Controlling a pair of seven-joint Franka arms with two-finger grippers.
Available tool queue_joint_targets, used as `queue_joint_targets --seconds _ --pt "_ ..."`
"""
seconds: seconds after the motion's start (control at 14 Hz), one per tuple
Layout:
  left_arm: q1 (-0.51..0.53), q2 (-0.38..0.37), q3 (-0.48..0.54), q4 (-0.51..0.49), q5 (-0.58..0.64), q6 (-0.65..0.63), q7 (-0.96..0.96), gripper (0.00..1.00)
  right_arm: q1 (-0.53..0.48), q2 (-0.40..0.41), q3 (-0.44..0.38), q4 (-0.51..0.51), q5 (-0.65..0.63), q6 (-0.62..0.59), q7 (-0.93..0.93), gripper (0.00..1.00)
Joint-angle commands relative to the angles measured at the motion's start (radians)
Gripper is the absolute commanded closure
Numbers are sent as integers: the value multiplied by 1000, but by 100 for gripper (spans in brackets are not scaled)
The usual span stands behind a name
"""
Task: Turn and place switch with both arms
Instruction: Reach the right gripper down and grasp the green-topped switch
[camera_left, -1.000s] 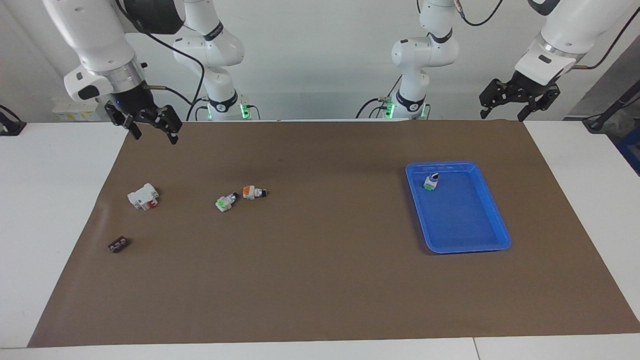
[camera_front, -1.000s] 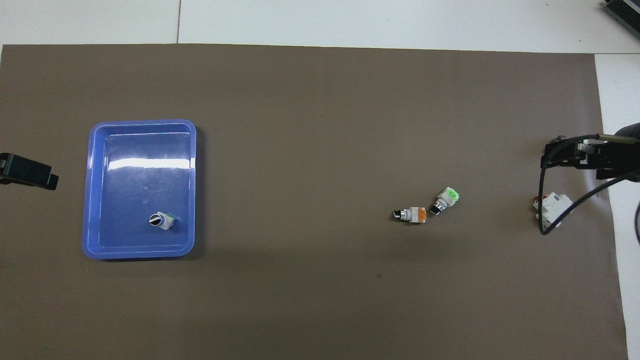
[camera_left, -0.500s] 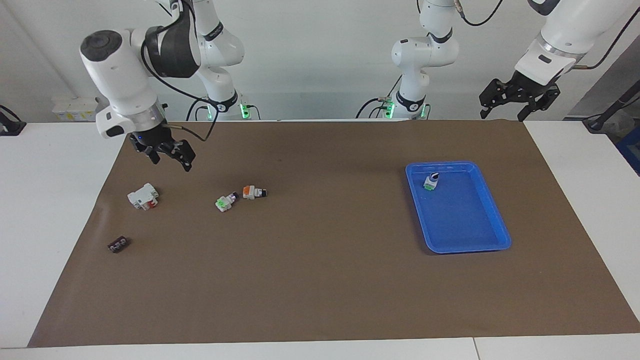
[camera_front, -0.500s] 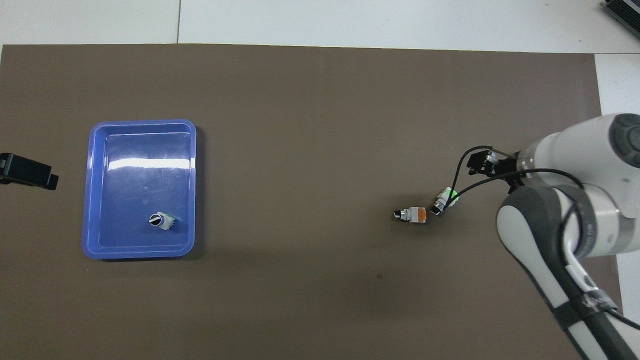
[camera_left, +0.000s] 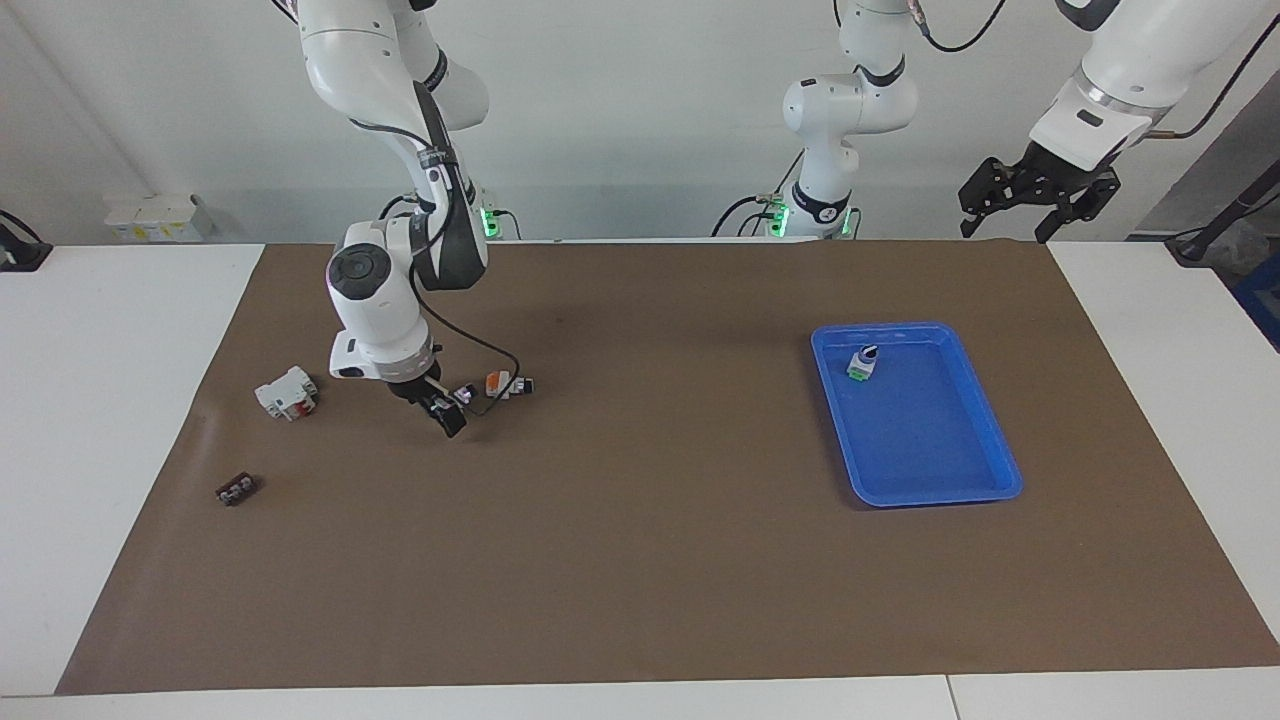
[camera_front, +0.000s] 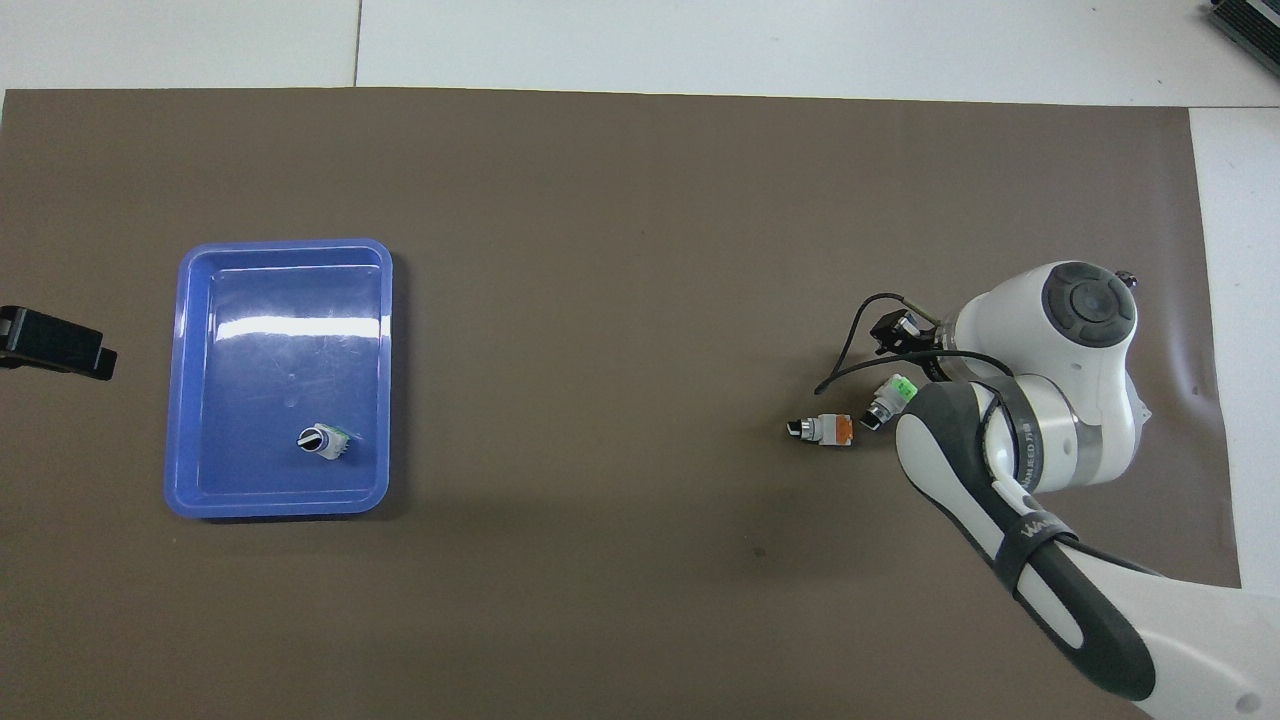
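The right gripper (camera_left: 440, 408) is down at the green switch (camera_front: 890, 398) on the mat, fingers apparently straddling its body; they have not closed on it yet. The orange switch (camera_left: 505, 384) lies just beside the gripper, toward the left arm's end. A slightly off closing could nudge that neighbour or roll the green switch out of the fingers, since it lies on its side. The left gripper (camera_left: 1035, 196) waits spread open, high above the mat's edge. Count: two green switches, one already in the tray (camera_left: 985, 470), one orange switch, one tray.
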Motion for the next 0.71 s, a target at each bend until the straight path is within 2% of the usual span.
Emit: queue_joint_targets --seconds 0.0,0.14,0.21,0.29,0.36,0.43,0.5,0.64 --pt "7 -27 0 -32 -8 9 -4 0 17 -37 7 -58 19 14 74 0" --pt "7 -27 0 -32 -8 9 -4 0 18 -39 6 -64 23 14 83 2" --pt "7 -27 0 -32 -8 9 -4 0 10 -40 7 -72 25 15 83 16" --pt "7 -27 0 -31 -8 9 -4 0 8 -39 7 -72 32 18 83 34" --pt "7 -27 0 -32 -8 9 -4 0 8 -39 6 -72 76 21 79 58" --pt "7 -27 0 -32 -8 9 -4 0 5 -37 6 -70 122 23 74 96" --pt "7 -27 0 -32 -8 9 -4 0 -1 -34 6 -67 158 24 83 100" --pt "7 -27 0 -32 -8 9 -4 0 -22 -26 6 -31 209 3 39 100"
